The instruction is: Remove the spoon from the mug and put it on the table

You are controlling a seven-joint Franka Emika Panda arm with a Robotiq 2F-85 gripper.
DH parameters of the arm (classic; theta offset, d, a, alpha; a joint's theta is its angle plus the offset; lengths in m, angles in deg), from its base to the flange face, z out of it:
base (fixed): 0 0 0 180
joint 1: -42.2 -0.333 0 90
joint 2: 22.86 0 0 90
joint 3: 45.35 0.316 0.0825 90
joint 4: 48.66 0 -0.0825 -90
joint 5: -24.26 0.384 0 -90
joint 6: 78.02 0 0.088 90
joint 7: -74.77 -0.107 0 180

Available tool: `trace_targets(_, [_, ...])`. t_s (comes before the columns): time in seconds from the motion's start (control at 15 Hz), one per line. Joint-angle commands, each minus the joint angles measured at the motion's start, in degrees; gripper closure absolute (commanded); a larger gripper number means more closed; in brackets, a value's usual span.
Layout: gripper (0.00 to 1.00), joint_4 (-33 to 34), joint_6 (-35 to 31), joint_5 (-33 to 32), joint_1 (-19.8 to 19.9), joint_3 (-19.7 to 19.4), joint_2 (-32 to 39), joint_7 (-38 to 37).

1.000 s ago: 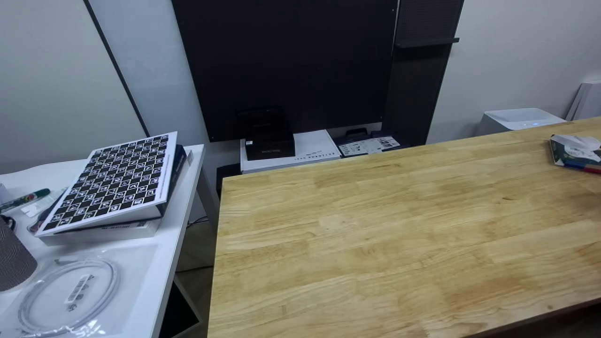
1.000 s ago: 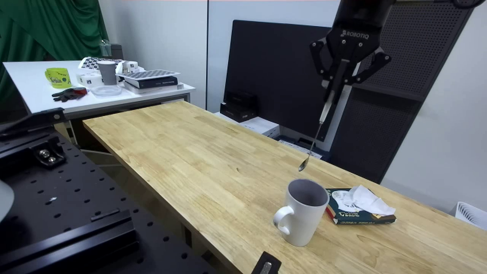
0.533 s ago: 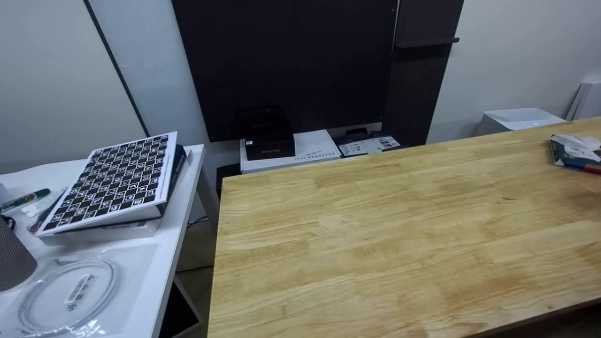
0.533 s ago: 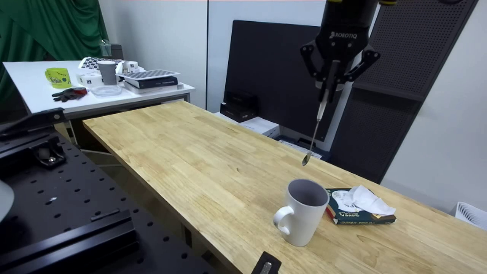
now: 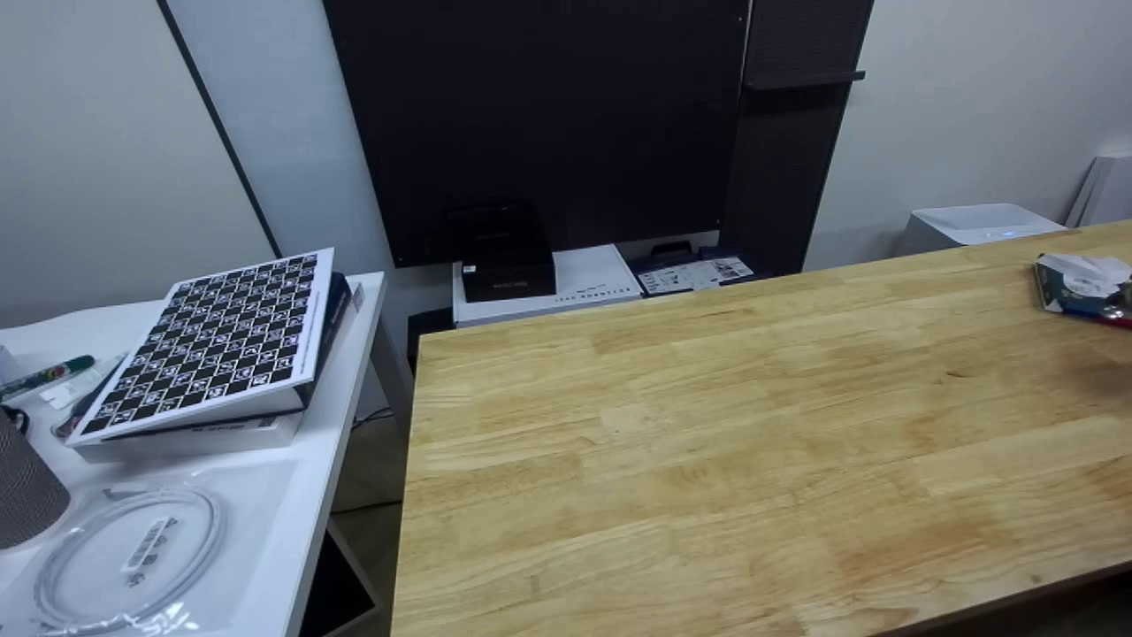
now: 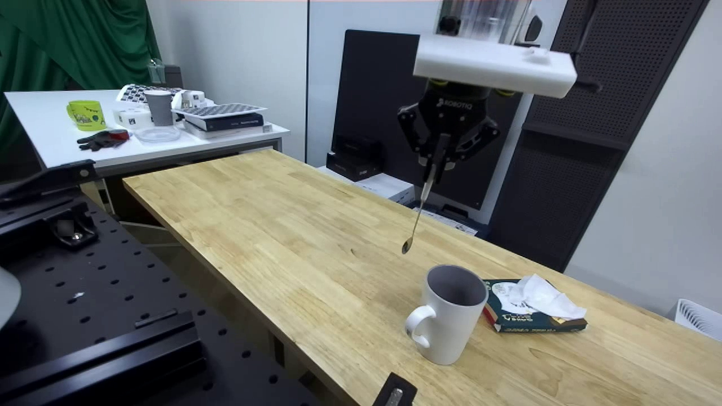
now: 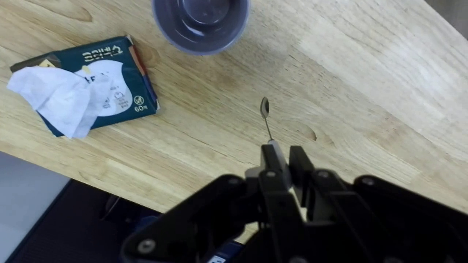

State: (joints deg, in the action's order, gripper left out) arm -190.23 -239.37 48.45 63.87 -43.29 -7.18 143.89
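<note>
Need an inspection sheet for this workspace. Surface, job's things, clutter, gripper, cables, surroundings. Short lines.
Surface: table, light-brown joined wood strips, seen in both exterior views.
Spoon: out of the mug, hanging bowl down above the table, not yet set down.
Mug: upright on the table.
Clutter: green tissue pack beside the mug, apart from it; white tissue over its top.
Gripper: shut on the spoon's handle.
Cables: coiled white cable in a clear bag on the white side counter.
Surroundings: patterned board on the counter's stack; black panel and green curtain behind.
</note>
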Motion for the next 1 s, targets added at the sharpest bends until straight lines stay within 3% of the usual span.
trace_targets(0.0, [0.97,-0.1,-1.2,9.2,4.6,5.5,2.3,11.1])
trace_targets(0.4, [0.97,0.4,-0.7,12.6,4.7,5.2,6.5,18.5])
trace_targets(0.93, [0.97,2.4,-1.0,10.1,1.4,0.7,12.7,16.0])
